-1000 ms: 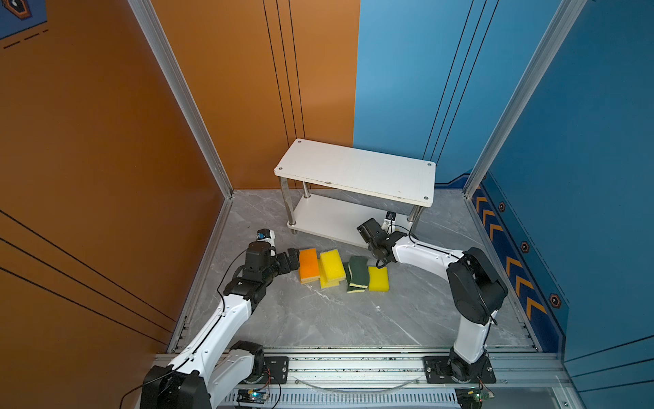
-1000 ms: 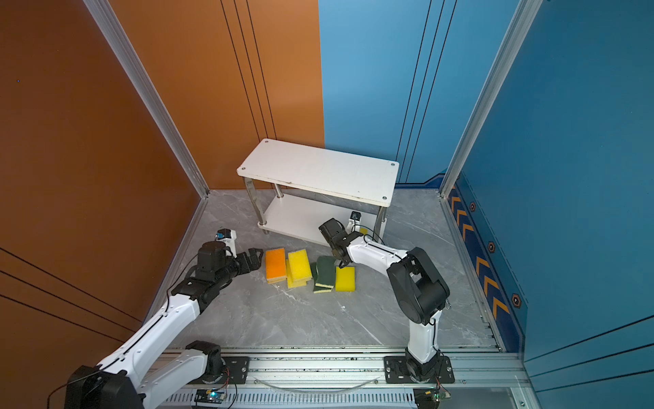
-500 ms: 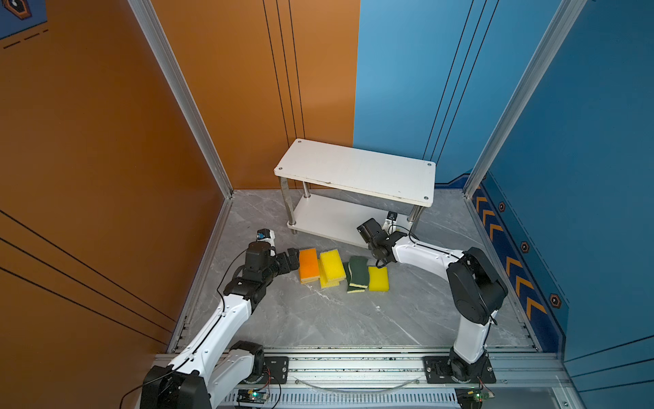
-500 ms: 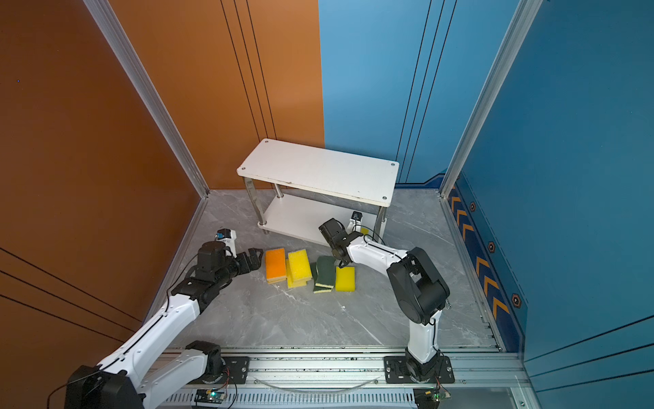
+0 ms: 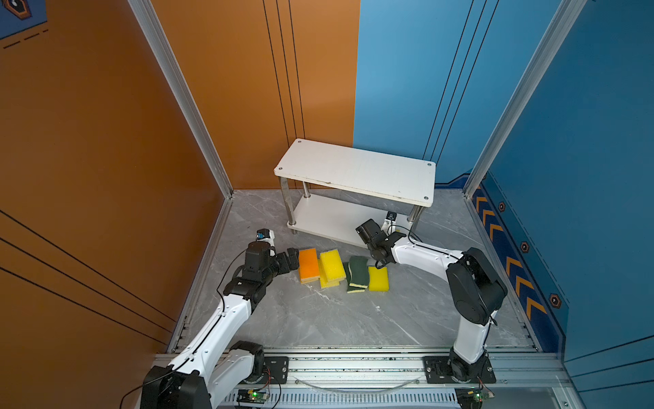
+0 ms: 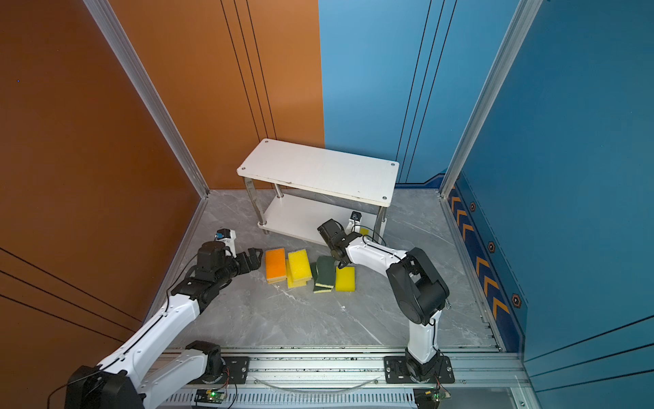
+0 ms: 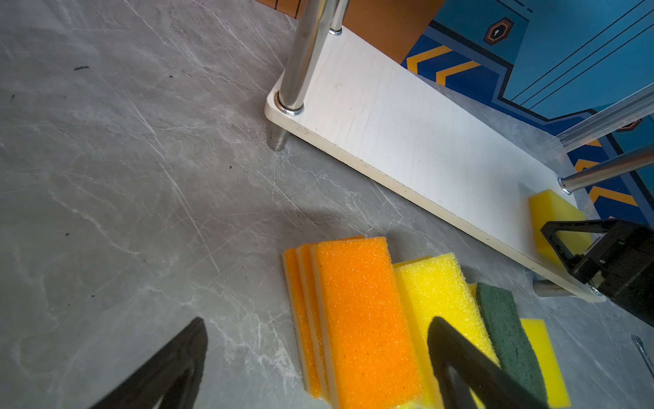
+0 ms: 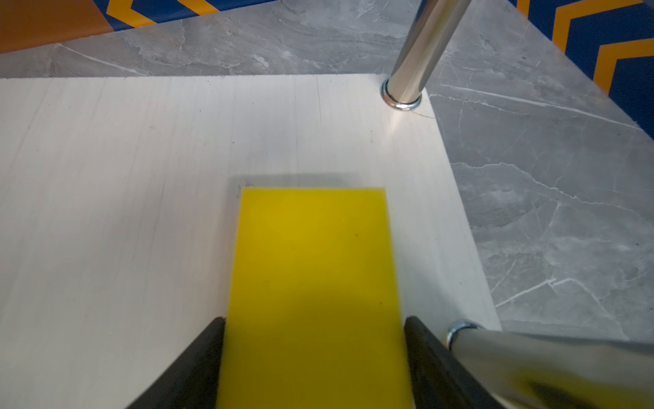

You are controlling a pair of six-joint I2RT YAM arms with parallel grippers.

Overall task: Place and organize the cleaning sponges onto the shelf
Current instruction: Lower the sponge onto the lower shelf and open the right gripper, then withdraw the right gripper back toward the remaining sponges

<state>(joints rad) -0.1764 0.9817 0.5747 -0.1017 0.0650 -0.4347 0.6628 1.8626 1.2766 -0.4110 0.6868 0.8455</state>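
Right arm at lower shelf board; left arm low by the sponge pile.

Right hand [image 8: 315, 354] reaches under the white two-tier chrome-legged shelf [image 5: 354, 170], fingers flanking a yellow rectangular foam sponge [image 8: 313, 269] lying on the lower board's right end; grip or release, cannot tell. Left hand [image 5: 292, 255] gapes wide, empty, just left of the orange-topped sponge stack [image 5: 308, 265] on the grey marble counter [image 5: 318, 318]. Top views hide the shelved sponge almost wholly; wrist views show it.
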